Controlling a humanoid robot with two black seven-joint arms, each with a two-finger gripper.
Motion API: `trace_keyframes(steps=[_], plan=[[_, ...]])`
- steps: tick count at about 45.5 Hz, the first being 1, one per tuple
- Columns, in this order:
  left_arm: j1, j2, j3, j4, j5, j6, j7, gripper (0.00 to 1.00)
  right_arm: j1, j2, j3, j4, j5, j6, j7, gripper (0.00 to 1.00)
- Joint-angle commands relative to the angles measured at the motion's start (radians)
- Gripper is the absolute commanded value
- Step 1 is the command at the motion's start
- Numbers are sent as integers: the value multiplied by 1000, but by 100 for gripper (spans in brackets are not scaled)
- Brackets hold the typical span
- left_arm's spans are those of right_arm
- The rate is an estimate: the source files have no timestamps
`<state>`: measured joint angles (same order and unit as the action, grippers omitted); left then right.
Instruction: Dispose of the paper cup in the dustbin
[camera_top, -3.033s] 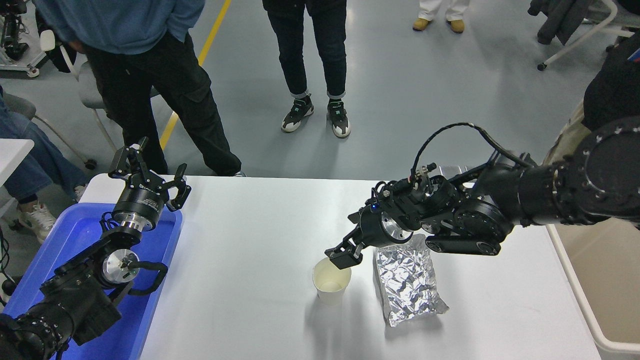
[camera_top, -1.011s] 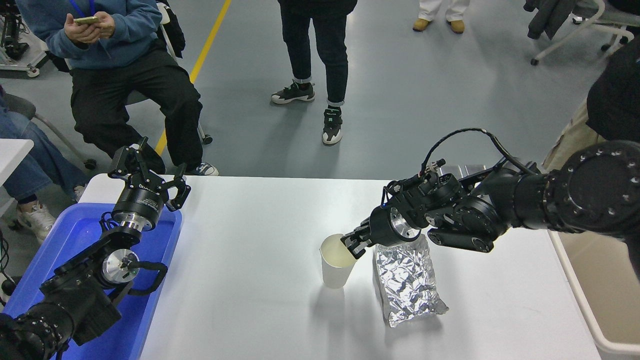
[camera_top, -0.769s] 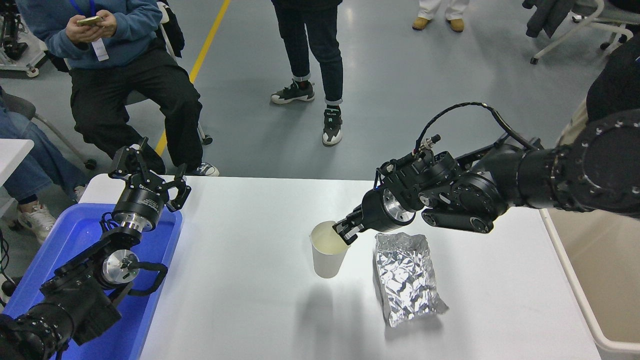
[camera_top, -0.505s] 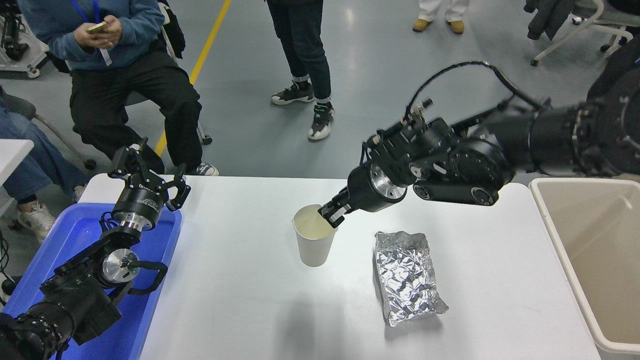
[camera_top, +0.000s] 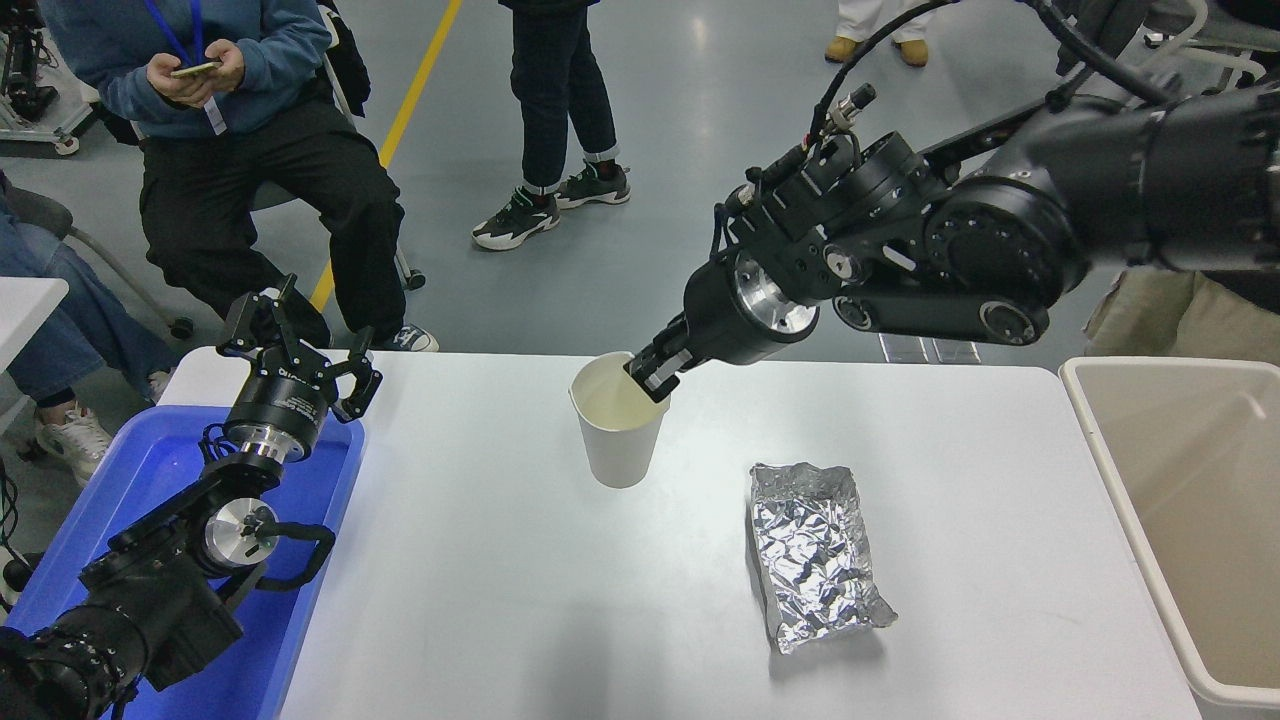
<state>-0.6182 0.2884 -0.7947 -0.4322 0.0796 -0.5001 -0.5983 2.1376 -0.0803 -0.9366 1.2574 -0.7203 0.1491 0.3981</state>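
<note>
The right claw (camera_top: 652, 377) pinches the paper cup's (camera_top: 617, 425) rim, cup lifted mid-frame. Carry it level toward the dustbin (camera_top: 1105, 470) at right, clearing the foil packet (camera_top: 815, 555).

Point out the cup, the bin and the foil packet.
cup (camera_top: 620, 450), head view, outer side wall.
bin (camera_top: 1100, 450), head view, near-left rim.
foil packet (camera_top: 812, 555), head view, crinkled top face.

White paper cup (camera_top: 617, 432): tapered, cream inside, upright, raised off the table, pinched at its rim's 3 o'clock side. Beige dustbin (camera_top: 1098, 432): rectangular, thick rounded rim, open-topped, at 3 o'clock, well apart.
</note>
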Motion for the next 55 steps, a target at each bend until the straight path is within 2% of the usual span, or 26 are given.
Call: trace_keyframes(steps=[1, 10, 20, 37, 55], plan=[[0, 0, -1, 0, 0, 0, 0, 100, 33, -128, -27, 7, -10, 4, 1, 0], [0, 0, -1, 1, 0, 0, 0, 100, -11, -332, -50, 2, -37, -5, 1, 0], [0, 0, -1, 0, 0, 0, 0, 100, -136, -555, -37, -42, -114, -13, 1, 0], [0, 0, -1, 1, 0, 0, 0, 100, -315, -835, 77, -171, -108, -37, 2, 0], [0, 0, 0, 0, 0, 0, 0, 100, -697, -1081, 410, -322, -96, -36, 2, 0]])
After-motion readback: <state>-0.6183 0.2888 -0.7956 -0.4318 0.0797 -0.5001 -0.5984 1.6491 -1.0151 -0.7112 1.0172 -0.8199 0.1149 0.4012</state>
